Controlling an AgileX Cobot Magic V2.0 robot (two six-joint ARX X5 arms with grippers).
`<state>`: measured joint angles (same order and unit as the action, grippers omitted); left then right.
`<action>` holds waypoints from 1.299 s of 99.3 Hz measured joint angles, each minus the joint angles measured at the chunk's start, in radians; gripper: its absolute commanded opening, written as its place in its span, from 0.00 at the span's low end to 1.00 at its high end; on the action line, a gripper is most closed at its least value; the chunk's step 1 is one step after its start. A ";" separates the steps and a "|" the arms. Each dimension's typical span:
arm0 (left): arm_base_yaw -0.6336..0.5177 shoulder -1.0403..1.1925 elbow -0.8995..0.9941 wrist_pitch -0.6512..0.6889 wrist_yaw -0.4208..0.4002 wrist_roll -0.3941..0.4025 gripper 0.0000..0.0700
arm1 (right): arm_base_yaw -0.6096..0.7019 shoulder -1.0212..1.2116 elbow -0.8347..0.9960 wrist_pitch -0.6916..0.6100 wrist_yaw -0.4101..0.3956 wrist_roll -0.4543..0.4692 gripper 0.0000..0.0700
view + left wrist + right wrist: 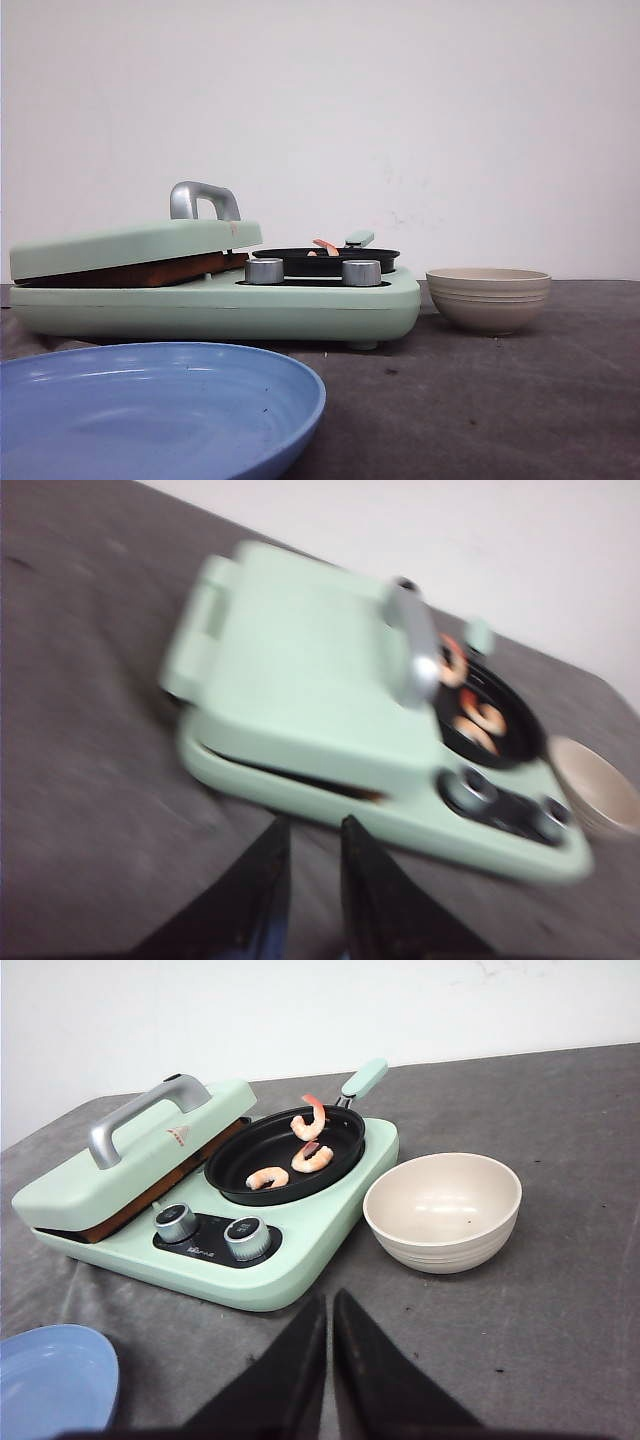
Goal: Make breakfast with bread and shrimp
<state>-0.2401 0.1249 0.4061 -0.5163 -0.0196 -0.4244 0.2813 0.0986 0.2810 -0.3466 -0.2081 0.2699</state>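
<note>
Shrimp (292, 1147), three curled pieces, lie in the black pan (240, 1175) on the mint cooker (300, 1260) ahead of my right gripper (328, 1350), fingers nearly together holding nothing; my blurred left gripper (312, 870) seems slightly parted, empty.

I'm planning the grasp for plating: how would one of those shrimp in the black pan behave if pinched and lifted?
Each shrimp is small and curved, so it would probably be light but apt to pivot between the fingers. Its glossy surface suggests some slipperiness. Lying in the shallow black pan, it may slide rather than lift if nudged.
</note>
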 measured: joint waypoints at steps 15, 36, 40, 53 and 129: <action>0.035 -0.107 -0.100 0.181 -0.081 0.155 0.04 | 0.000 0.000 0.000 0.000 0.000 0.000 0.00; 0.145 -0.119 -0.265 0.317 -0.062 0.332 0.04 | 0.000 0.000 0.000 0.002 0.000 0.000 0.00; 0.162 -0.119 -0.294 0.341 -0.047 0.340 0.04 | 0.000 0.000 0.000 0.002 0.000 0.000 0.00; 0.207 -0.119 -0.375 0.402 0.009 0.357 0.04 | 0.000 0.000 0.000 0.005 0.000 0.000 0.00; 0.262 -0.120 -0.374 0.333 0.051 0.381 0.04 | 0.000 0.000 0.000 0.008 0.000 0.000 0.00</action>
<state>0.0219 0.0051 0.0319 -0.1837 0.0319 -0.0433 0.2813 0.0986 0.2810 -0.3389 -0.2085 0.2703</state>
